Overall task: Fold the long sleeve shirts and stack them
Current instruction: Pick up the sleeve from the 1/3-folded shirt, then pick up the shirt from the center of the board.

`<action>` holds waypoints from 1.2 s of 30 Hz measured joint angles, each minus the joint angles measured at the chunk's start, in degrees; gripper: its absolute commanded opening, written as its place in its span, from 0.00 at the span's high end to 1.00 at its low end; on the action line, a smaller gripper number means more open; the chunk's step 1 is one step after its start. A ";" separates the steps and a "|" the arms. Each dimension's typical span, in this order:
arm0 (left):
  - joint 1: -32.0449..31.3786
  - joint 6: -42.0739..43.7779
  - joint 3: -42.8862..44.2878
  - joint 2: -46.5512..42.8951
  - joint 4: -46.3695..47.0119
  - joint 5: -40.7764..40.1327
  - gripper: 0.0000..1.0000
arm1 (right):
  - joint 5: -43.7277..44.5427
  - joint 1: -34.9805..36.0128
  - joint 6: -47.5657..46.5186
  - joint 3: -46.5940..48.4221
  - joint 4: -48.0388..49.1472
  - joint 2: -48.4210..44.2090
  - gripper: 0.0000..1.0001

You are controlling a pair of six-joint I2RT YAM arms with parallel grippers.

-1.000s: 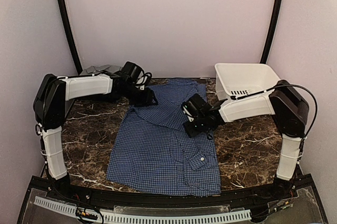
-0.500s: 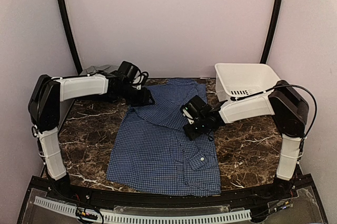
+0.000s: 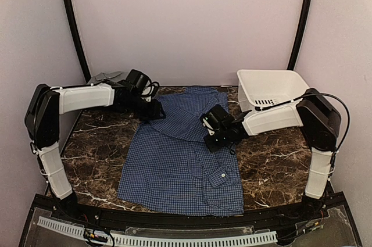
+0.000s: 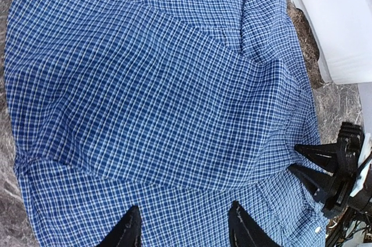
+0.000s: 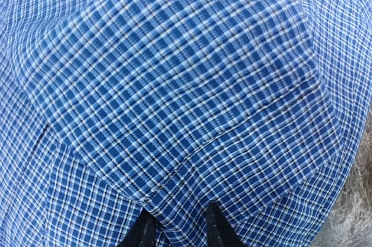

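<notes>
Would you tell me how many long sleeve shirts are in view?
2: the blue checked shirt spread out in the middle, and the grey shirt at the far left, partly hidden.

- The left arm point(image 3: 81, 97): its base link rises at 8 o'clock of the top view, and the white forearm runs from the elbow toward 3 o'clock.
- The left wrist point(image 3: 138, 80): black, bent toward 4 o'clock and downward.
- The left gripper point(image 3: 157, 112): lies at 9 o'clock from the view's centre. In its own camera the two black fingers point(image 4: 129, 232) stand well apart.
- The right arm point(image 3: 270, 120): its base link rises at 4 o'clock, and the forearm runs toward 9 o'clock.
- The right wrist point(image 3: 220, 120): black, near centre, tilted toward 7 o'clock.
- The right gripper point(image 3: 213, 141): points downward. In its own camera the fingertips point(image 5: 142, 232) stand close, with a narrow gap. Whether they clamp cannot be told.
- The grippers are apart, the right at 4 o'clock from the left.
</notes>
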 measured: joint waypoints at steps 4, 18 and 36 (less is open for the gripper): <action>0.00 -1.36 -4.68 -3.61 -0.83 -0.42 0.51 | 0.44 -0.11 0.33 1.33 -0.26 0.31 0.93; -0.09 -12.52 -29.14 -28.52 -10.84 -2.82 0.57 | 4.87 -0.11 1.05 13.09 -6.43 0.85 1.00; -12.41 -34.36 -48.98 -47.39 -21.90 -5.53 0.65 | 3.80 -0.11 0.31 23.76 -7.78 0.74 1.00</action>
